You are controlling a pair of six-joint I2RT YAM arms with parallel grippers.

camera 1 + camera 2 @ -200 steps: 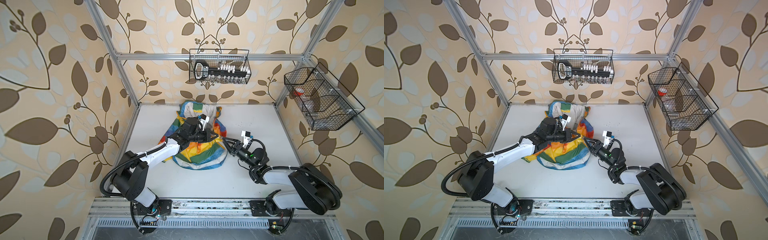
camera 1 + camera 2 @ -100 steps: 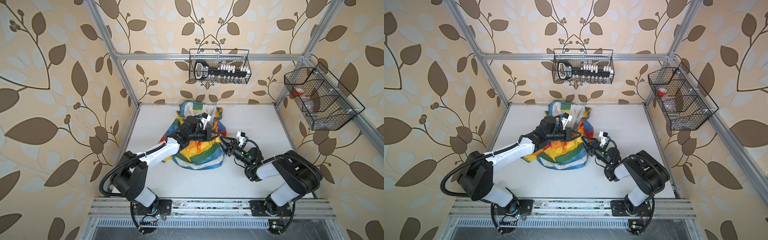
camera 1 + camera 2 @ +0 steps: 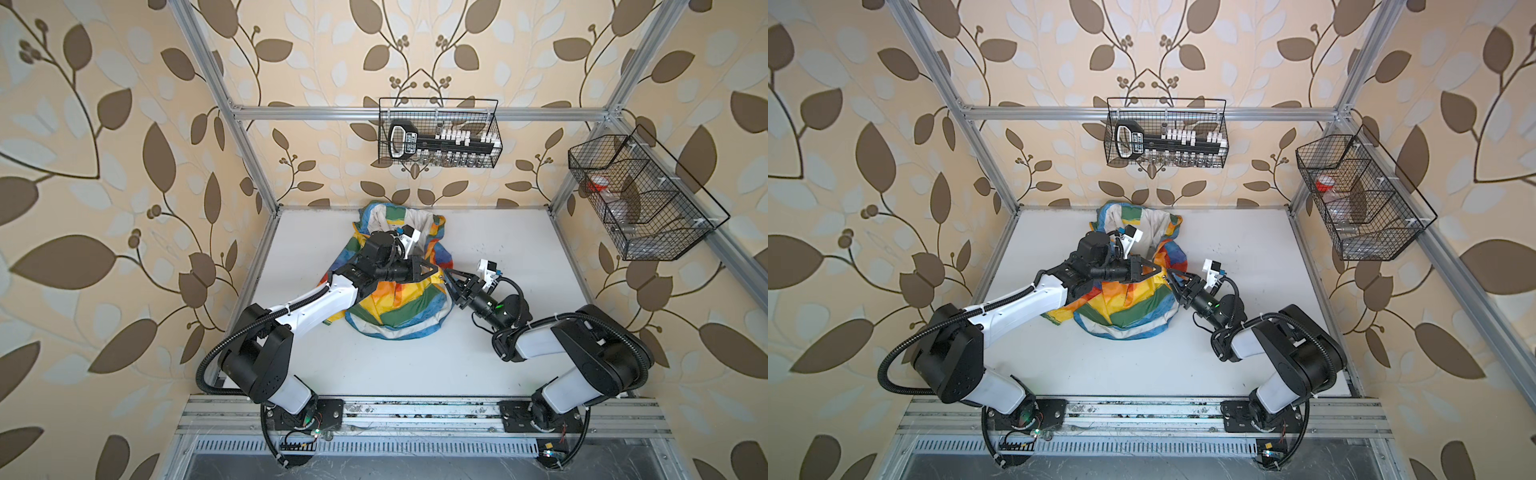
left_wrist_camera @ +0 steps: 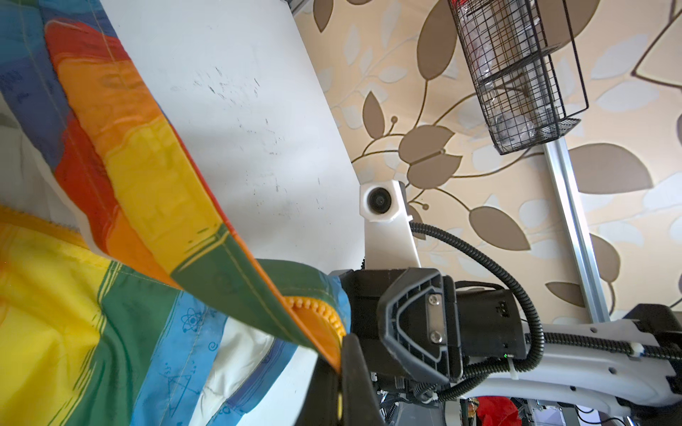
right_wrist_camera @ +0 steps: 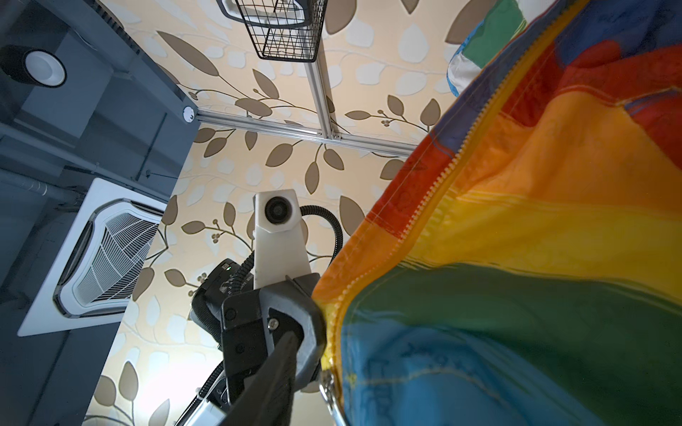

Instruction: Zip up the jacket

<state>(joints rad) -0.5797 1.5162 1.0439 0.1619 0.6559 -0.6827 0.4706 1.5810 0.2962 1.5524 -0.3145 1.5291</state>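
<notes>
The jacket [image 3: 395, 307] lies in a bunched heap on the white table [image 3: 519, 353], near the back & middle, hood end by the back wall. Its orange-yellow zipper [image 5: 443, 191] runs down to a small metal pull [image 5: 327, 391].

We see two wire baskets on the walls. The back basket [image 3: 497, 129] holds a long black tool [image 3: 419, 144] w/ a row of small white bits [image 3: 453, 135]. The side basket [image 3: 685, 232], on the right, has a few parts. The far part holds a red & white thing [image 3: 598, 185]; the rest we can't make out.

The left gripper [image 3: 437, 270] is closed tight, pinching the jacket's orange zipper edge. The right gripper [image 3: 451, 283] is just beside it at the jacket's right edge, jaws part way apart. We can't tell if they touch the cloth.

Vs. a sec ago: jacket & left arm look the same; the right arm's elbow has swung in toward the middle.
</notes>
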